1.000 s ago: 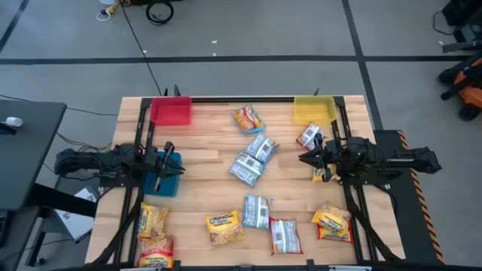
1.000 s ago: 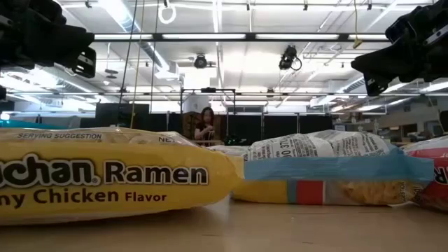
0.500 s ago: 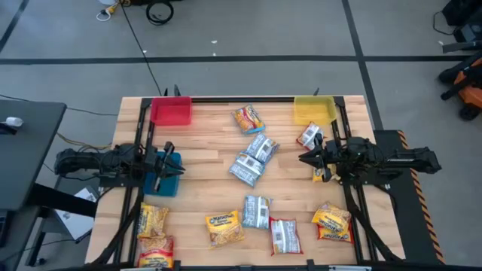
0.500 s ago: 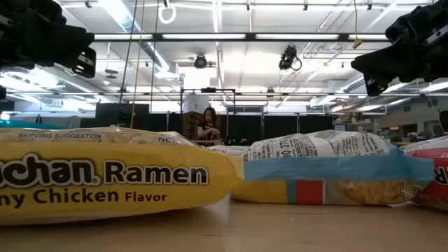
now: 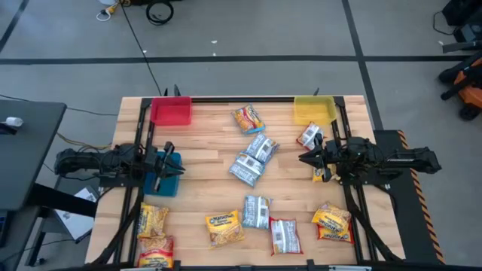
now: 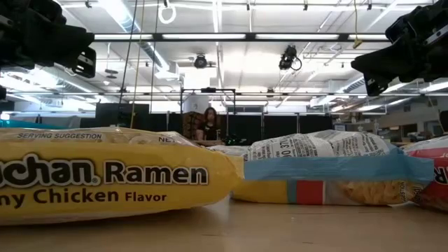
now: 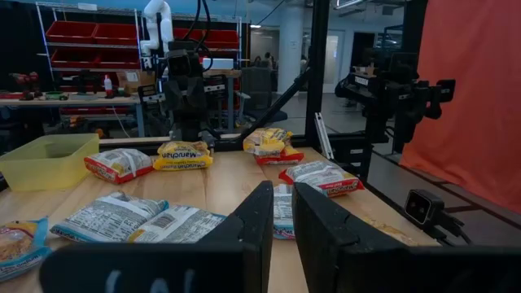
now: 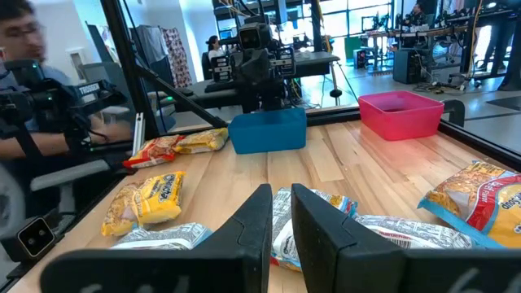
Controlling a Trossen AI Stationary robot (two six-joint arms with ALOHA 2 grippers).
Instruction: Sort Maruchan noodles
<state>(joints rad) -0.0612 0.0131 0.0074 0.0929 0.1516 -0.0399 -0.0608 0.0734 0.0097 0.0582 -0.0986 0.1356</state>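
Note:
Maruchan packets lie flat and scattered on the wooden table. Among them are an orange-red one, silver-blue ones, red ones and yellow ones. My left gripper hovers shut above the blue bin at the left side, pointing right. My right gripper hovers shut at the right side, pointing left, above a partly hidden yellow packet. In the low view a yellow packet and a silver-blue one fill the foreground.
A red bin stands at the far left corner and a yellow bin at the far right. A black frame runs along the table's sides. Bare wood shows between the arms and near the far edge. A person is beyond the table.

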